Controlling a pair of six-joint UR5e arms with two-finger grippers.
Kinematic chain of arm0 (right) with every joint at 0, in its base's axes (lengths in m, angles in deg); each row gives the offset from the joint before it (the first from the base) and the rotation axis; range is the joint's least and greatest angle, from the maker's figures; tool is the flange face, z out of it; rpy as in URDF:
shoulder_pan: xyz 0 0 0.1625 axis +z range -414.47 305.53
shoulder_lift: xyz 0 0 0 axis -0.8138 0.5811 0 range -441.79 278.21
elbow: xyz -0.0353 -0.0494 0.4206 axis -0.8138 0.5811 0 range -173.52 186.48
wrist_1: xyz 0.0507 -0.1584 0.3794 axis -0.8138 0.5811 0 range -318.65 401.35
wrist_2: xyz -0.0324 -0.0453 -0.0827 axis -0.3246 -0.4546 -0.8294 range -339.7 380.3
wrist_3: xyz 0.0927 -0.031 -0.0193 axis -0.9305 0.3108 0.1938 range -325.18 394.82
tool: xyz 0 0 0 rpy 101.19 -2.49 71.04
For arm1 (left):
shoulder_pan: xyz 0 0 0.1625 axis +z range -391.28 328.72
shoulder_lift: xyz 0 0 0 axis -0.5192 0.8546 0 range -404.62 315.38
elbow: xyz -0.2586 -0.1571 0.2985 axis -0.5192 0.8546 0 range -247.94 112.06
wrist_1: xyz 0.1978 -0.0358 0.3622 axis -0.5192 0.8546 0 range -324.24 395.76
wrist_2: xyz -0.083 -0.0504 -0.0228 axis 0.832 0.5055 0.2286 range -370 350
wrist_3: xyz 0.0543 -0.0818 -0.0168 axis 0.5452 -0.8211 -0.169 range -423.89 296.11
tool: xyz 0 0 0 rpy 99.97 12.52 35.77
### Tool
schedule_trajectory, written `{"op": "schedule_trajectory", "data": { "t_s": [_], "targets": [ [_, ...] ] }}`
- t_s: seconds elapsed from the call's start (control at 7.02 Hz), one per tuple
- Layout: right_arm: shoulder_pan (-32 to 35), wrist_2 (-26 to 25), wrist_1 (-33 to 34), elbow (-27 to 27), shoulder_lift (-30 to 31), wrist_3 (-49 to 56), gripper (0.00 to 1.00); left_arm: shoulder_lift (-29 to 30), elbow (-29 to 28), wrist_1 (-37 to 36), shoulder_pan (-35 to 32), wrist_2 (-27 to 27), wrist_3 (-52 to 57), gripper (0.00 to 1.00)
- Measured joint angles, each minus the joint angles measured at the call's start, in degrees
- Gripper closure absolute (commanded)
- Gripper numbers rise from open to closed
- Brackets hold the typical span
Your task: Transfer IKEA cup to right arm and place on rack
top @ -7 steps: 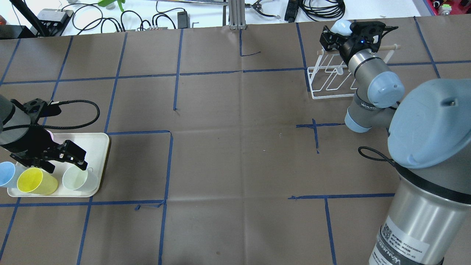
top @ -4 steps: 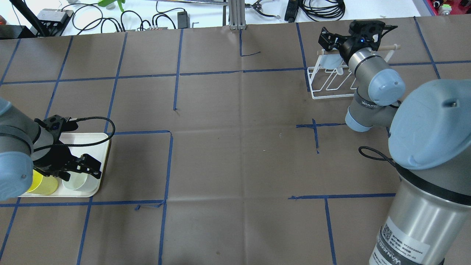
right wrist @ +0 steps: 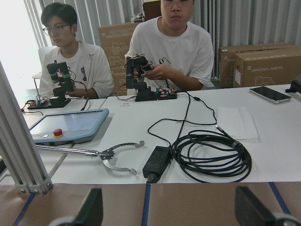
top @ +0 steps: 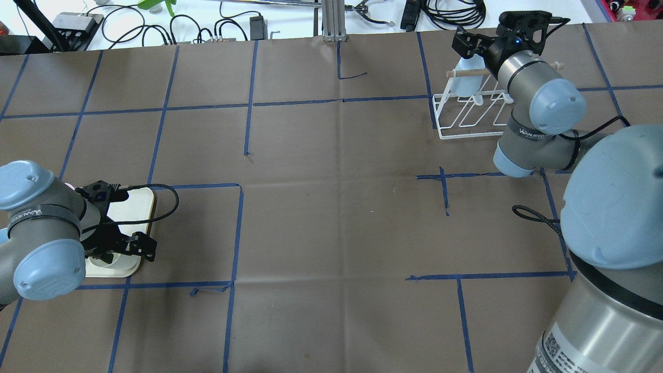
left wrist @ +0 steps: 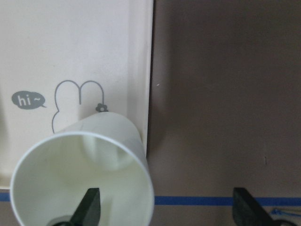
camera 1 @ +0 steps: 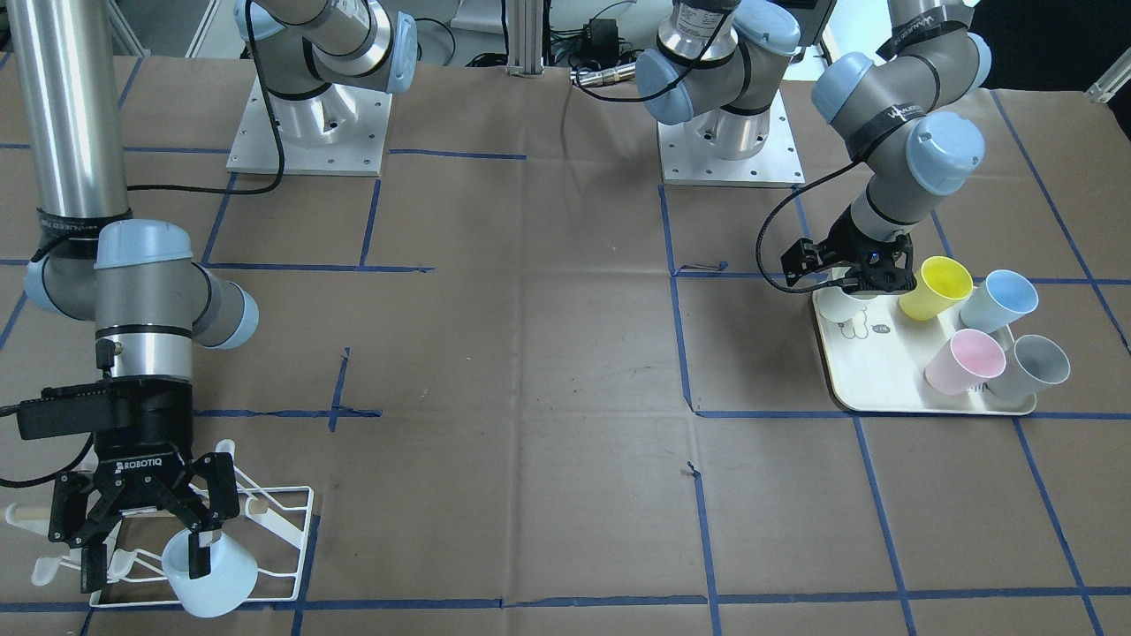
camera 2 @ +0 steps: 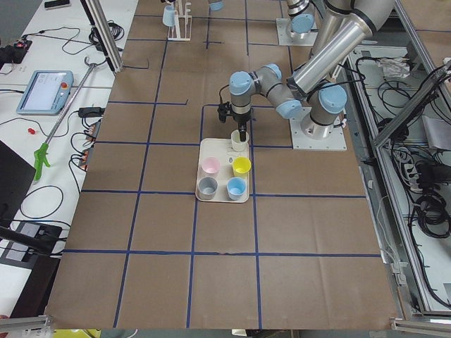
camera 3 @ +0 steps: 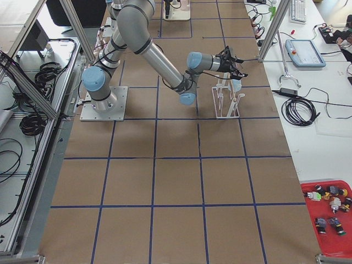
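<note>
Now right fingers [camera 1: 203,549] gape at blue cup [camera 1: 221,579] by rack [camera 1: 304,539] (left fingers [left wrist: 89,207] too)

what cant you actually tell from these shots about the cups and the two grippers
Whether the pale blue cup sits on a prong of the rack: front-facing view, the cup itself and the right gripper cover that spot; the right wrist view looks past the table.
Most of the tray: overhead view, the left arm covers it.
Whether the left gripper touches the white cup: left wrist view, the bottom edge cuts off the contact.
</note>
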Motion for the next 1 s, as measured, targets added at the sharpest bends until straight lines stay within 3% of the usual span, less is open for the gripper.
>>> {"op": "schedule_trajectory", "data": {
  "t_s": [0.14, 0.28, 0.43, 0.85, 1.0],
  "targets": [
    [0.06, 0.00, -3.99, -0.26, 2.43, 0.44, 0.00, -0.10, 0.01, -0.33, 0.00, -0.11, 0.24, 0.33],
    [0.16, 0.02, -7.69, -0.37, 4.89, 0.54, 0.00, -0.19, -0.13, -0.47, 0.00, -0.19, 0.51, 0.72],
    [0.66, 0.67, -10.08, -0.42, 7.27, 0.28, 0.00, -0.22, -0.36, -0.54, 0.00, -1.49, 0.86, 0.98],
    [4.33, 6.42, -12.41, -1.52, 11.17, -1.05, 0.00, -0.40, -0.84, -0.24, 0.00, -5.98, 1.09, 1.00],
    [5.08, 8.89, -12.60, -2.70, 12.06, -6.29, 0.00, -1.34, -1.93, 0.82, -0.17, -6.07, 1.08, 1.00]
  ]
}}
